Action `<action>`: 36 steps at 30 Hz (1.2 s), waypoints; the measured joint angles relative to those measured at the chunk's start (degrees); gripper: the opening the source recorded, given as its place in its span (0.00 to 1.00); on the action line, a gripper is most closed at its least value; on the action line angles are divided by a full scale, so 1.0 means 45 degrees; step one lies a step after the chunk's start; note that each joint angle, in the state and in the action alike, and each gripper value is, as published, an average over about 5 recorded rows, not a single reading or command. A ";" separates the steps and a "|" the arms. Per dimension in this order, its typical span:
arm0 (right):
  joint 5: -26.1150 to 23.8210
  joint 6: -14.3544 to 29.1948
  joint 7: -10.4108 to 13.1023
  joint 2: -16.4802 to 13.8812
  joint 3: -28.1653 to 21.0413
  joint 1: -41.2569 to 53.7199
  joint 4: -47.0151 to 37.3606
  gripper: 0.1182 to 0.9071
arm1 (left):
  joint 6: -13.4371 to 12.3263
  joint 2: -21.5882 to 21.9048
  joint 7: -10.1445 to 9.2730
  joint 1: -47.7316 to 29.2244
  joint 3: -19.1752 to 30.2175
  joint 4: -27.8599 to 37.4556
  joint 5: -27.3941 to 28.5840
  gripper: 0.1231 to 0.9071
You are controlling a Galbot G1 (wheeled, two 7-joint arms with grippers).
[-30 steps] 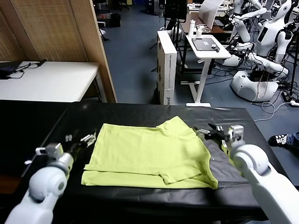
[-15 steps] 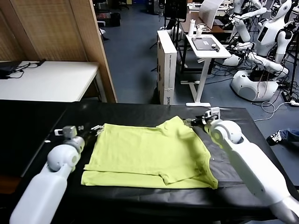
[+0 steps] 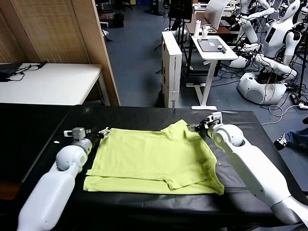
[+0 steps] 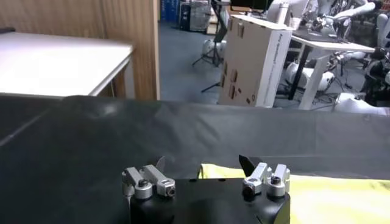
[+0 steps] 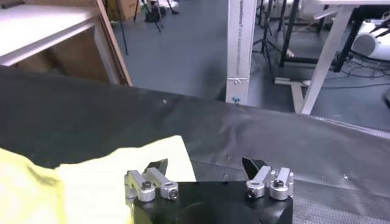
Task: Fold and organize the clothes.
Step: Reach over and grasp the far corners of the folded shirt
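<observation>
The clothes are one lime yellow-green T-shirt [image 3: 154, 159] lying partly folded on the black table cloth [image 3: 43, 125]. My left gripper [image 3: 102, 133] stands open at the shirt's far left corner; in the left wrist view that gripper [image 4: 203, 164] has the shirt's corner [image 4: 220, 172] just behind its spread fingers. My right gripper [image 3: 195, 128] is open at the far right corner, by the raised sleeve. In the right wrist view, one finger of this gripper [image 5: 205, 165] is over the shirt's [image 5: 109, 176] edge and the other over bare cloth. Neither holds anything.
Beyond the table's far edge stand a white box [image 3: 172, 67], a small white desk [image 3: 211, 48] and other robots [image 3: 269, 48]. A white table [image 3: 48, 82] and a wooden partition [image 3: 72, 38] are at the back left. Black cloth lies bare on both sides of the shirt.
Both arms have reached away from me, from the shirt's sides to its far corners. Both grippers stayed open. The shirt has not moved.
</observation>
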 joint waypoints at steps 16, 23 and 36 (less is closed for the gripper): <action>-0.0029 -0.0086 0.0013 0.0031 -0.0111 -0.0098 -0.0030 1.00 | 0.0198 -0.0011 0.0034 -0.0691 0.0639 0.0912 0.0027 1.00; -0.0030 -0.0131 0.0017 0.0120 -0.0135 -0.0058 -0.0209 0.91 | 0.0325 0.0059 0.0093 -0.0853 0.0838 0.1008 -0.0091 0.84; -0.0033 -0.0150 -0.0047 0.0278 -0.0155 -0.0043 -0.0351 0.57 | 0.0290 0.0122 0.0270 -0.0733 0.1015 0.1068 0.0013 0.28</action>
